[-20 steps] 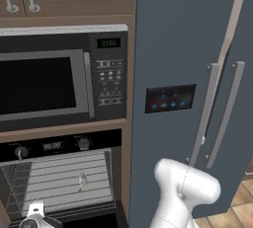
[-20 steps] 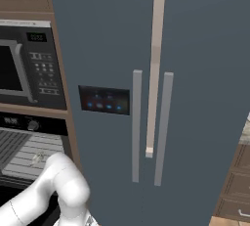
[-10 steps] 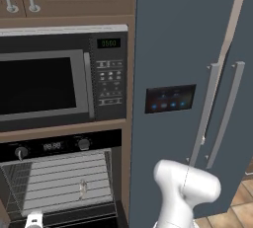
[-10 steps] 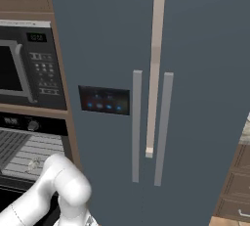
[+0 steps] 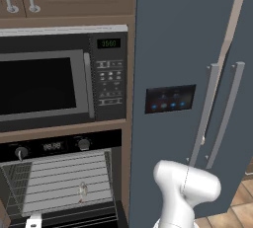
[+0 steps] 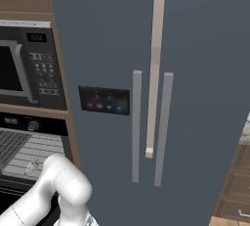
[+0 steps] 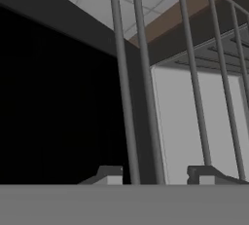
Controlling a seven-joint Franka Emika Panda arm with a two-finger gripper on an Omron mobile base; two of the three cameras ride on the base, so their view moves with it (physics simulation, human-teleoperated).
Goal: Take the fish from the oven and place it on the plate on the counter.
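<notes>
The jaws [image 7: 155, 174] stand spread astride two rack bars [image 7: 138, 97] inside the open oven [image 5: 64, 182], walls close around.

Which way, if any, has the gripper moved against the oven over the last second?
Yes, downward: in the left base view the gripper sits lower against the oven rack.

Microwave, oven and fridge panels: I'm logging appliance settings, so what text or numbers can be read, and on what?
Microwave display: green digits, too blurred to read.
Microwave keypad: labels too small to read.
Oven display: pale digits, unreadable.
Fridge panel: blue icons, no legible words.
</notes>
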